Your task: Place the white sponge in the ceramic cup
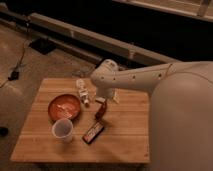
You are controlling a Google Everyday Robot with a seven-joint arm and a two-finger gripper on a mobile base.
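Observation:
The ceramic cup (62,129) is plain white and stands upright on the wooden table (125,140), near its front left, just in front of the red bowl. My gripper (107,98) hangs from the pale arm (135,79) over the middle of the table. It is right above a small brown object (101,110), to the right of and behind the cup. A small white block, likely the sponge, lies on the table under the open gripper.
A red-orange bowl (64,106) with pale bits inside sits left of the gripper. A pale labelled bottle (82,92) lies behind the bowl. A dark bar-shaped packet (93,132) lies right of the cup. Dark floor and a cable surround the table.

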